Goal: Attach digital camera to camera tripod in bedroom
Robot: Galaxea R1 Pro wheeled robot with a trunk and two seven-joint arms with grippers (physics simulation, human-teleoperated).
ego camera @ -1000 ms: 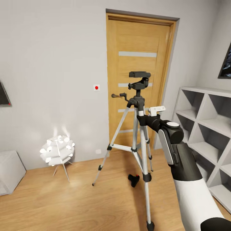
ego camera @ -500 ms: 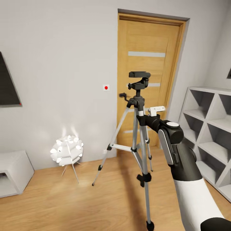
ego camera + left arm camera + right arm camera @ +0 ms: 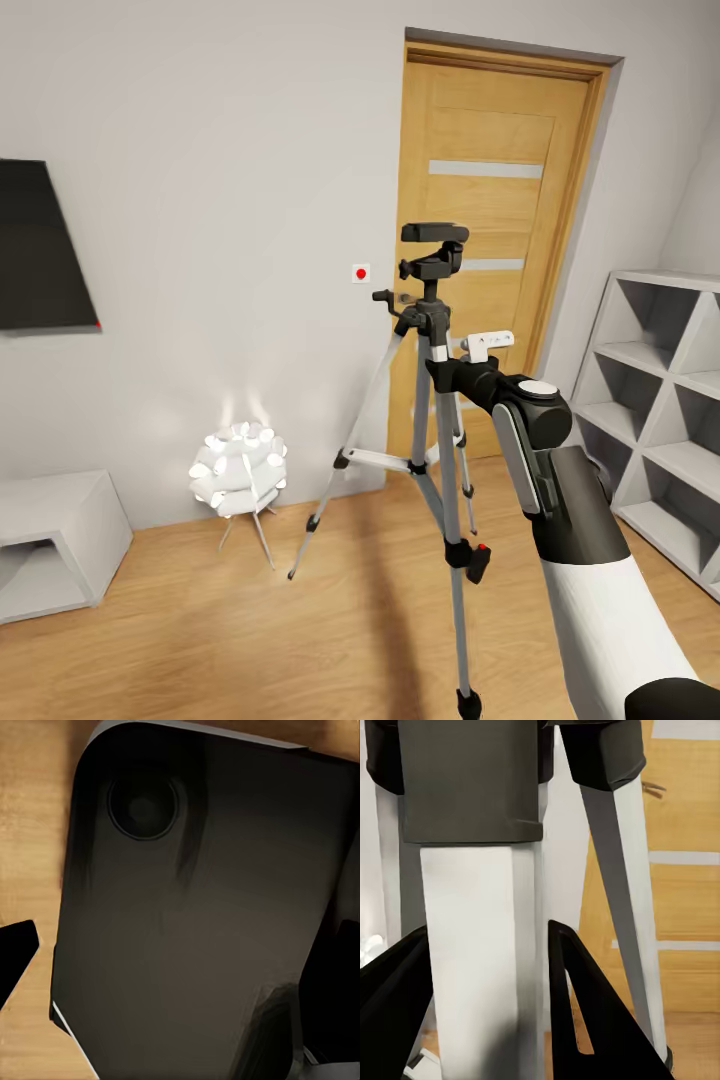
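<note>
The camera tripod point(image 3: 432, 300) stands upright in the middle of the head view, with silver legs, a black head and its pan handle pointing left. My right gripper point(image 3: 441, 368) is shut on the upper part of one leg; in the right wrist view its black fingers point(image 3: 577, 975) sit on either side of the silver leg point(image 3: 472, 1035). The digital camera point(image 3: 477, 562), small and black with a red dot, lies on the wood floor just behind the front leg's lower joint. In the left wrist view, my left gripper point(image 3: 176, 945) is open against a dark rounded panel point(image 3: 195, 907).
A wooden door point(image 3: 495, 120) stands behind the tripod, with a red-dot wall switch point(image 3: 361, 272) beside it. A white flower-shaped lamp point(image 3: 238, 468) glows at the wall on the left. A wall TV point(image 3: 40, 260) and low white cabinet point(image 3: 50, 540) are far left; white shelving point(image 3: 660, 400) is right.
The head view has swung left: door, lamp, shelves and the floor camera slid right in the picture. The tripod kept its place in view with my right gripper.
</note>
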